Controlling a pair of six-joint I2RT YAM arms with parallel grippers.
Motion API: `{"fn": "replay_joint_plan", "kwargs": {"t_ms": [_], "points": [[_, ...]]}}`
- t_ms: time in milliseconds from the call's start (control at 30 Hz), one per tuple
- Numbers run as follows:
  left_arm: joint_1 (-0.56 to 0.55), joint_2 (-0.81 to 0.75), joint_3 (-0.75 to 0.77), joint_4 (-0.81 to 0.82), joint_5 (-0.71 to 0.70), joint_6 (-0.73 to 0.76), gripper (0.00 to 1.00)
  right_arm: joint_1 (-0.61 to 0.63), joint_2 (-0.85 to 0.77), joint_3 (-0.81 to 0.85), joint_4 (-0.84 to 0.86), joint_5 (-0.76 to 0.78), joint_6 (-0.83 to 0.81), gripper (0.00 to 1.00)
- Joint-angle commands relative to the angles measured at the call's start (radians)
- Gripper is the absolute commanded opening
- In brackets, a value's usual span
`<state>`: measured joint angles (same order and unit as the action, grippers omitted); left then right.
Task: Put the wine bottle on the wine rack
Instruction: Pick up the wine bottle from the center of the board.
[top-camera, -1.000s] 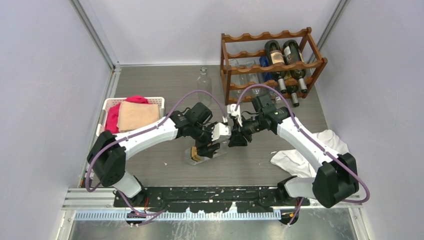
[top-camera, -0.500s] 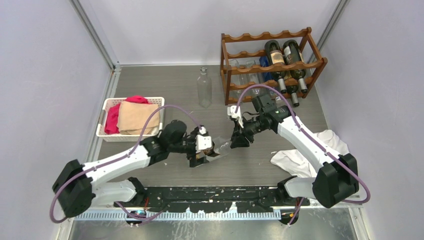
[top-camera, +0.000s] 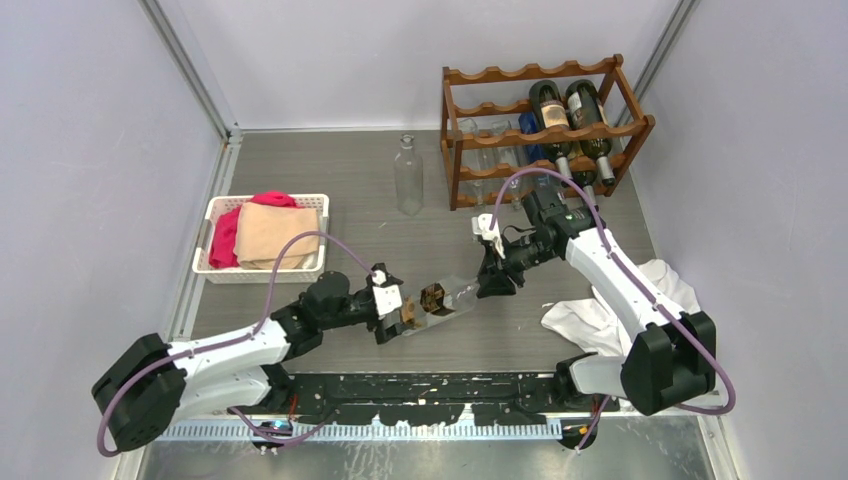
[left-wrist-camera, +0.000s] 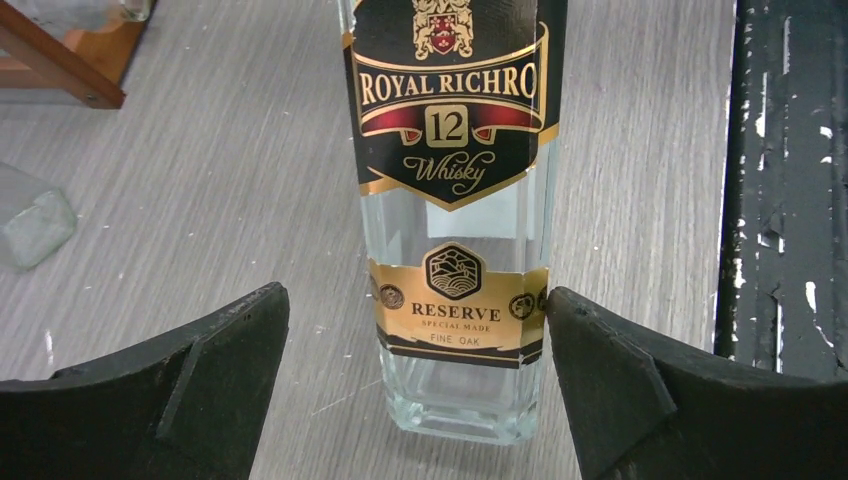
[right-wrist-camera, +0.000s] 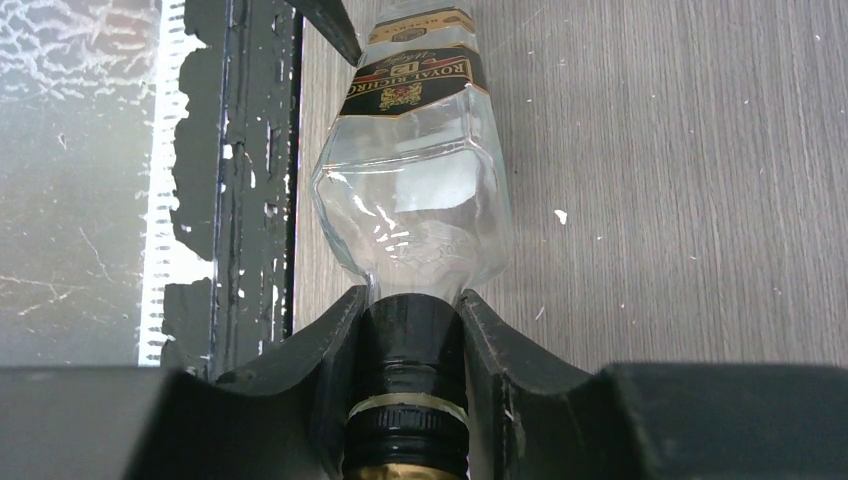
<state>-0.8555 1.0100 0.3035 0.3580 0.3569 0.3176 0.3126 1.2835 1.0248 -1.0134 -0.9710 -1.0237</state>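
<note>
The wine bottle (top-camera: 445, 297) is clear glass with a black and gold label, and it lies pointing right across the table's near middle. My right gripper (top-camera: 492, 280) is shut on its black-capped neck, as the right wrist view (right-wrist-camera: 410, 320) shows with the bottle body (right-wrist-camera: 412, 190) beyond it. My left gripper (top-camera: 395, 312) is open at the bottle's base. In the left wrist view (left-wrist-camera: 417, 295) the fingers straddle the bottle (left-wrist-camera: 455, 200); the right finger sits at its edge and the left stands apart. The reddish-brown wine rack (top-camera: 545, 135) stands at the back right.
Two dark bottles (top-camera: 565, 115) and some clear ones lie in the rack. An empty clear bottle (top-camera: 407, 178) stands left of the rack. A white basket (top-camera: 315, 205) of cloths is at the left. A white cloth (top-camera: 610, 310) lies at the right. The black base rail (left-wrist-camera: 790, 200) is close by.
My left arm has pulled back and down to the near left, off the top of the bottle to its base. My right gripper has shifted right with the bottle's neck.
</note>
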Motion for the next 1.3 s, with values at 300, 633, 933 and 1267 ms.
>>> {"fn": "replay_joint_plan", "kwargs": {"t_ms": [300, 633, 933, 1267], "points": [[0.000, 0.264, 0.001, 0.325, 0.104, -0.064, 0.83, -0.006, 0.023, 0.038, -0.062, -0.050, -0.112, 0.03], [0.000, 0.285, 0.031, 0.220, 0.081, -0.016, 0.00, -0.018, 0.073, 0.015, -0.098, 0.019, -0.217, 0.35], [0.001, 0.238, 0.076, 0.124, 0.111, 0.021, 0.00, -0.018, 0.118, -0.032, -0.080, 0.083, -0.291, 1.00], [0.001, 0.234, 0.106, 0.095, 0.077, 0.025, 0.00, -0.009, 0.082, -0.114, 0.010, 0.035, -0.335, 1.00]]}}
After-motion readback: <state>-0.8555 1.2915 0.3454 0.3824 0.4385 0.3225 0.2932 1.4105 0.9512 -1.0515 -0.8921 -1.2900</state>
